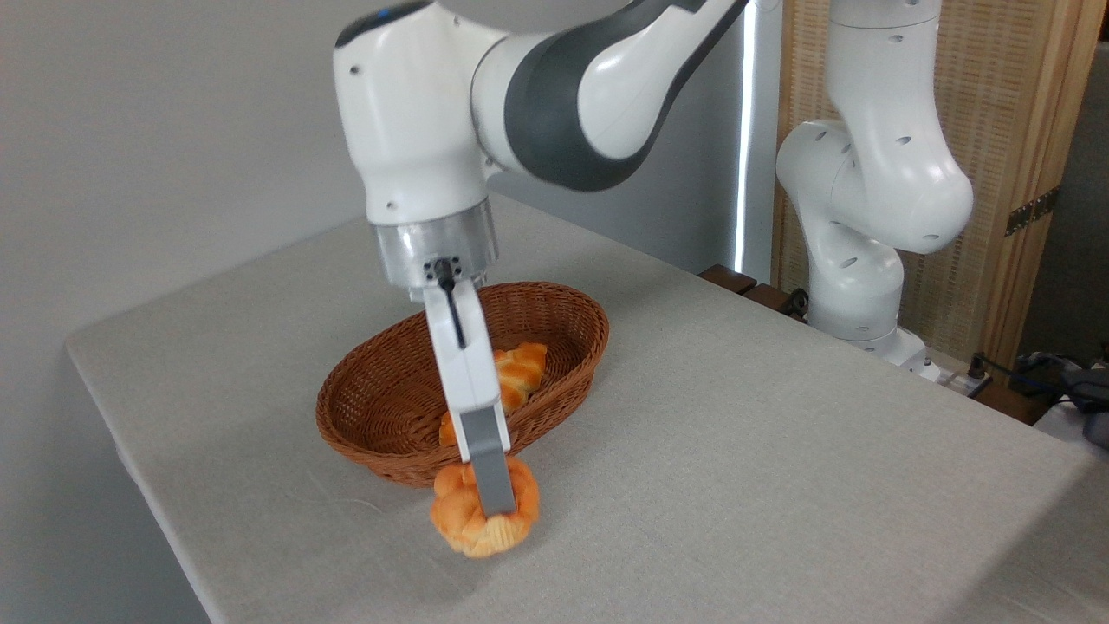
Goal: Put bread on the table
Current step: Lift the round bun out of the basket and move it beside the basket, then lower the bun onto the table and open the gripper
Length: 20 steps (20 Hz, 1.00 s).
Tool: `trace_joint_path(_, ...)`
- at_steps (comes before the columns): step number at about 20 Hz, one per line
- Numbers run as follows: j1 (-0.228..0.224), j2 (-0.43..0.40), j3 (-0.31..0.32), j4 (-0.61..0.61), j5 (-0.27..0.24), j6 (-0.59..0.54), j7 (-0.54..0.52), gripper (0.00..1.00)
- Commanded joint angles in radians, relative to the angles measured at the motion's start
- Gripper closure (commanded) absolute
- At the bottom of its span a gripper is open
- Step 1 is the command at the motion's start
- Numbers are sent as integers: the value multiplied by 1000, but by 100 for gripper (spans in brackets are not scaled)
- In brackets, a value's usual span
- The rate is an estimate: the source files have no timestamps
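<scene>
- The gripper (496, 507) is opening around the bread (483, 513), low in the frame's centre; only the near finger shows.
- The bun sits directly under the tool, just outside the basket (364, 416)'s near rim, a little way above the table (780, 451).
- Judged next: a straight release downward.

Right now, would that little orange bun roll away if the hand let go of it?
Probably not far: the bun looks lumpy and knotted rather than smooth, and the table cloth seems grippy. It likely weighs little, since the hand pinched it with slim fingers.
</scene>
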Motion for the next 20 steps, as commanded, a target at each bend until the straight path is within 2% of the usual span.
trace_joint_path(1, -3, 28, 1, 6, 36, 40, 8, 5)
trace_joint_path(3, -1, 35, 1, 4, 38, 53, 8, 0)
trace_joint_path(15, -1, 40, 1, 6, 36, 56, 4, 0)
trace_joint_path(20, -1, 26, 2, 13, 26, 56, -40, 0)
